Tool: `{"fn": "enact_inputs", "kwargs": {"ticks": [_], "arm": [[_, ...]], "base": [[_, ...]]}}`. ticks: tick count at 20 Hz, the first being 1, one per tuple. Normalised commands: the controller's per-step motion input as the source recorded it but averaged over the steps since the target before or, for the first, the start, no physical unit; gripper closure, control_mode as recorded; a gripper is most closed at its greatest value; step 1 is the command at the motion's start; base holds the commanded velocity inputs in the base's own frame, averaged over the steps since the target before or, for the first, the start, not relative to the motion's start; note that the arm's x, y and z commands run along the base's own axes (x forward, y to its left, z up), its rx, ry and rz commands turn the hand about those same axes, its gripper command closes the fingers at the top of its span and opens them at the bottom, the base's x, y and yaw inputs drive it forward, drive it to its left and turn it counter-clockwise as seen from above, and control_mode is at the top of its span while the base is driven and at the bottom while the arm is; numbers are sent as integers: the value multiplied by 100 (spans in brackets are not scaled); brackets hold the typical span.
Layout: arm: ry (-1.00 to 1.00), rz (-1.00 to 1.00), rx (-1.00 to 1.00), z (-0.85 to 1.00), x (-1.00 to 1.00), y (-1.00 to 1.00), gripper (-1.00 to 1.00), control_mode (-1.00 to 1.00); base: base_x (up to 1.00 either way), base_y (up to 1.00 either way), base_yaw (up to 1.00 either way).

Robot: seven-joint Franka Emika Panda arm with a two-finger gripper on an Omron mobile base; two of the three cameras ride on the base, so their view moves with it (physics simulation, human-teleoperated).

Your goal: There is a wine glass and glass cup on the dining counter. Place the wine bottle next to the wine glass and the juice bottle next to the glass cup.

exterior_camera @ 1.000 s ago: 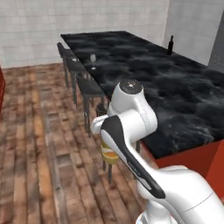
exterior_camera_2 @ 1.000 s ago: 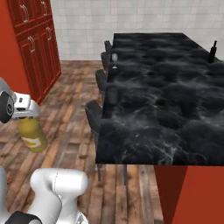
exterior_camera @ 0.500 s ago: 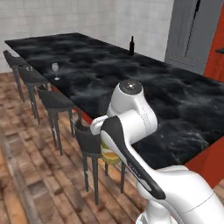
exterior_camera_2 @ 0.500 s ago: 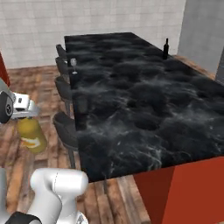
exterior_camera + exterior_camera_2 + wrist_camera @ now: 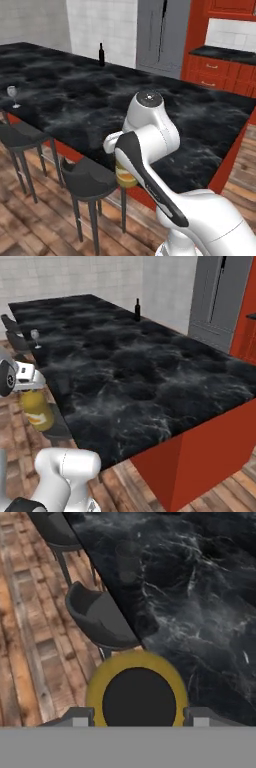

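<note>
tool [image 5: 137, 722] clamped on the juice bottle [image 5: 37, 410], held in the air beside the bench [image 5: 150, 376], above a stool [image 5: 90, 177]. risk: bottle knocks the bench edge or stool, or slips. wine bottle [image 5: 101, 55] and wine glass [image 5: 12, 93] well apart on glossy black stone; wood floor, red cabinets.
</note>
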Motion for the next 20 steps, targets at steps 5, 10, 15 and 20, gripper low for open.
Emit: {"fn": "enact_inputs", "kwargs": {"ticks": [5, 10, 15, 20], "arm": [[0, 0, 0, 0, 0, 0, 100, 100], [0, 0, 0, 0, 0, 0, 100, 100], [0, 0, 0, 0, 0, 0, 100, 100], [0, 0, 0, 0, 0, 0, 100, 100]], "base": [[1, 58, -37], [1, 59, -26], [-1, 66, -29], [0, 60, -34]]}}
